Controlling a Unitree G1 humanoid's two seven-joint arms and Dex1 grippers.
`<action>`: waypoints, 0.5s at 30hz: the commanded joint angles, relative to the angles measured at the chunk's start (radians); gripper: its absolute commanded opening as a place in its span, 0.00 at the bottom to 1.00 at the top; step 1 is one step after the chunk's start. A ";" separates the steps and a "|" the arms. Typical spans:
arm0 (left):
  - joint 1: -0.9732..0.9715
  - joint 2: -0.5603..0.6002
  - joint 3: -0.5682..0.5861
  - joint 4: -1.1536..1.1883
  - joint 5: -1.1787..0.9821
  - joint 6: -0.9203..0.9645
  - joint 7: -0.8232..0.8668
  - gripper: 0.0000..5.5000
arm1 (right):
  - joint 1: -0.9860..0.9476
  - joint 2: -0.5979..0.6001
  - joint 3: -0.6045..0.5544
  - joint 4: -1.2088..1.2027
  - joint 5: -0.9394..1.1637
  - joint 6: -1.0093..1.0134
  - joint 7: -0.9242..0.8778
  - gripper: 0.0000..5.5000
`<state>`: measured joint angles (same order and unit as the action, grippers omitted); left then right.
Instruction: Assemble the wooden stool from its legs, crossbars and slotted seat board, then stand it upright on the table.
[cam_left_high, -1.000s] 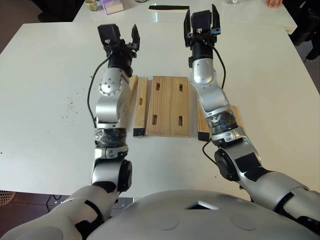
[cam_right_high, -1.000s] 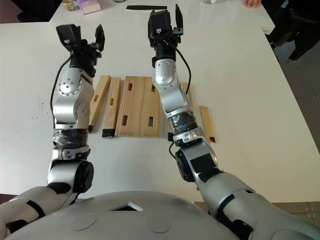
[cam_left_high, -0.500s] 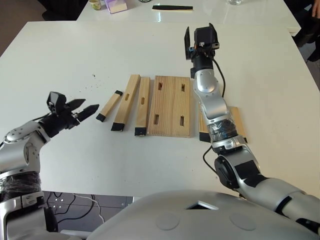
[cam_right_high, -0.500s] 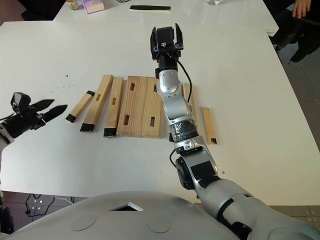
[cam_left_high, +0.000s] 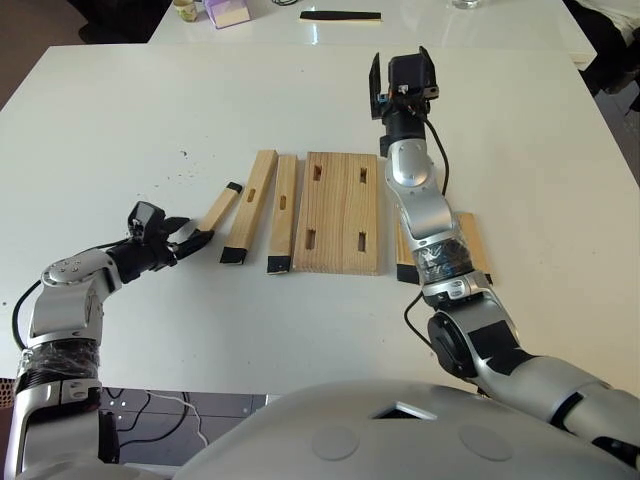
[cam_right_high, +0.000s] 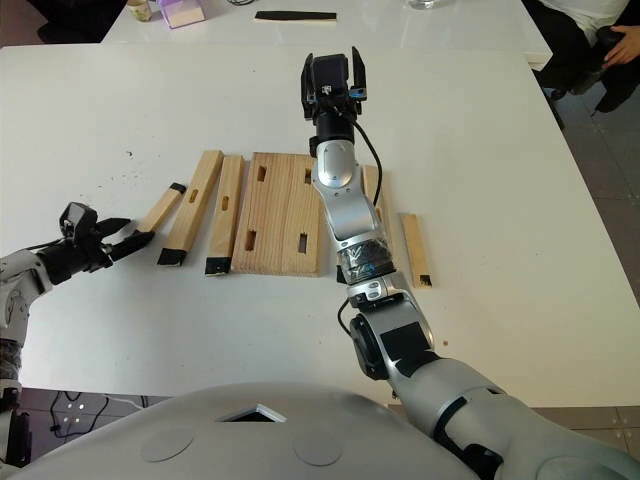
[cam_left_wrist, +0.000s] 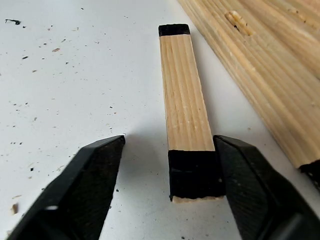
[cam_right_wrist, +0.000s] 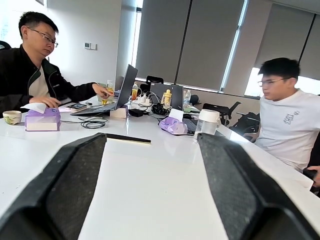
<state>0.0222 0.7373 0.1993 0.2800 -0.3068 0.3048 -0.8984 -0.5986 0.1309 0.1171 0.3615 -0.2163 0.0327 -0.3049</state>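
Left eye view: a white table (cam_left_high: 120, 120) has wooden stool parts lying flat on it. The seat board (cam_left_high: 342, 212), with four slots, lies in the middle. Just left of it lies a slotted bar (cam_left_high: 283, 213). Next comes a thick bar (cam_left_high: 250, 192), then a short stick (cam_left_high: 218, 208) with black ends. The left end effector (cam_left_high: 190, 238) is low, at the near end of the short stick. It is opened wide, and the stick's near tip is between its fingers. The right end effector (cam_left_high: 402, 75) is up above the far part of the table, past the seat board. It is opened wide and holds nothing.

Right eye view: right of the seat board, a half-hidden bar (cam_right_high: 374, 190) lies partly under the right arm. A thin stick (cam_right_high: 416, 250) lies a bit farther right, apart from it.

Left wrist view: the black near end of the short stick sits between the two black fingers (cam_left_wrist: 85, 195). One finger is right up against the stick's side, but I cannot tell if it touches. The other finger is apart from it. The thick bar lies beside the stick.

Right wrist view: the two fingers (cam_right_wrist: 65, 195) stand far apart with nothing between them. The white table is below them.
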 joint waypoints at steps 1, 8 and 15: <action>0.035 0.000 -0.039 0.033 0.036 0.007 -0.008 0.47 | 0.008 0.012 0.002 -0.002 -0.007 -0.004 -0.010 0.61; 0.029 0.017 -0.033 0.014 0.041 -0.023 -0.016 0.26 | 0.009 0.011 -0.008 0.003 0.005 0.001 -0.008 0.61; -0.244 -0.065 0.142 -0.187 -0.168 0.058 0.158 0.24 | -0.065 -0.036 -0.112 0.007 0.159 0.071 0.137 0.61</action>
<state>-0.0994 0.7242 0.2432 0.2329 -0.3388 0.3098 -0.8195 -0.6016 0.1209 0.0614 0.3662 -0.1493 0.0486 -0.2607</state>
